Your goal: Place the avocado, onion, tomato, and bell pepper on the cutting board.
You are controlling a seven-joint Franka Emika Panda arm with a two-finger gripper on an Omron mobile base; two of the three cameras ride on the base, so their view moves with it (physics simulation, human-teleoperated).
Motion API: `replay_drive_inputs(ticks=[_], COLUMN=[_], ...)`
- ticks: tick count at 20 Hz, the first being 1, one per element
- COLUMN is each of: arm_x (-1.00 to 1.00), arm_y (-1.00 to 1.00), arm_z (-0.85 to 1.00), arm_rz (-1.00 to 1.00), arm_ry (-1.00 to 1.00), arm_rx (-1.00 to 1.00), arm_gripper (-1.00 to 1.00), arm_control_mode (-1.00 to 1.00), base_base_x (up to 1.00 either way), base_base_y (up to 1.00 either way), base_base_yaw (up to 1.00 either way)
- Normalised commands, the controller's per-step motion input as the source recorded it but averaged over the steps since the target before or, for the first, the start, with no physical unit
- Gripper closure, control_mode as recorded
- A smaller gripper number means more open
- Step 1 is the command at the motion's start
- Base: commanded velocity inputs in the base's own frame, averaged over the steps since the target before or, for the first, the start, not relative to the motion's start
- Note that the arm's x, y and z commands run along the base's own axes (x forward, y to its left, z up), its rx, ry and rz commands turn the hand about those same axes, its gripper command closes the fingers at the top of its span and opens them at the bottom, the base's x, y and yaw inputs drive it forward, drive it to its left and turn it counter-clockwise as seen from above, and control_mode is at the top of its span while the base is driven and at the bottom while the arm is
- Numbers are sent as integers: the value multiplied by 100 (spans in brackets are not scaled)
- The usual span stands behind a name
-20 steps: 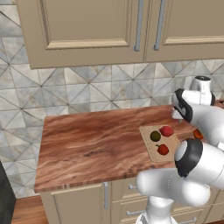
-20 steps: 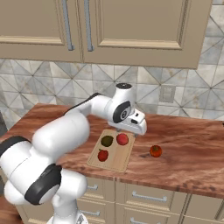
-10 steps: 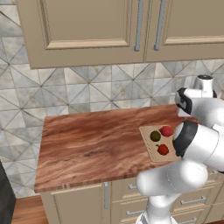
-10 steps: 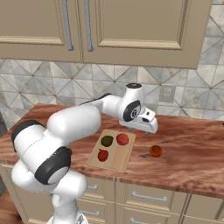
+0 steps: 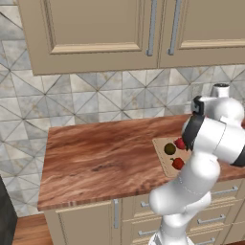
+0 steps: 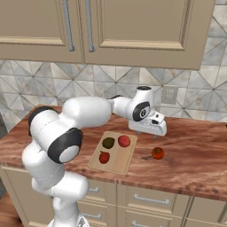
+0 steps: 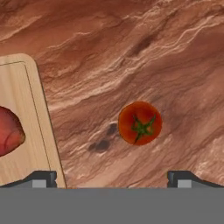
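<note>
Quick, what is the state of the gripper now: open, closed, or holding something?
Gripper: open and holding nothing; its fingertips stand wide apart above the counter, with the tomato lying on the wood beyond them, off the cutting board.

The tomato (image 7: 140, 123) is orange-red with a green star-shaped stem. The cutting board (image 6: 123, 161) is pale tan wood, the avocado (image 6: 108, 142) dark olive-green. The counter (image 6: 195, 155) is reddish-brown with streaked grain. The backsplash (image 5: 95, 95) has grey triangular tiles.
</note>
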Motion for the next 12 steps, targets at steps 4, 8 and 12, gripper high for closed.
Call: replay_drive_inputs(ticks=[4, 8, 12], arm_x=[31, 27, 27], arm_y=[-33, -27, -23], arm_z=[-24, -6, -9], arm_rz=[0, 0, 0], arm_ry=[6, 1, 0], arm_rx=[0, 0, 5], arm_gripper=[-100, -100, -100], arm_control_mode=[-100, -100, -100], base_base_x=[0, 0, 0], base_base_y=[0, 0, 0], base_base_yaw=[0, 0, 0])
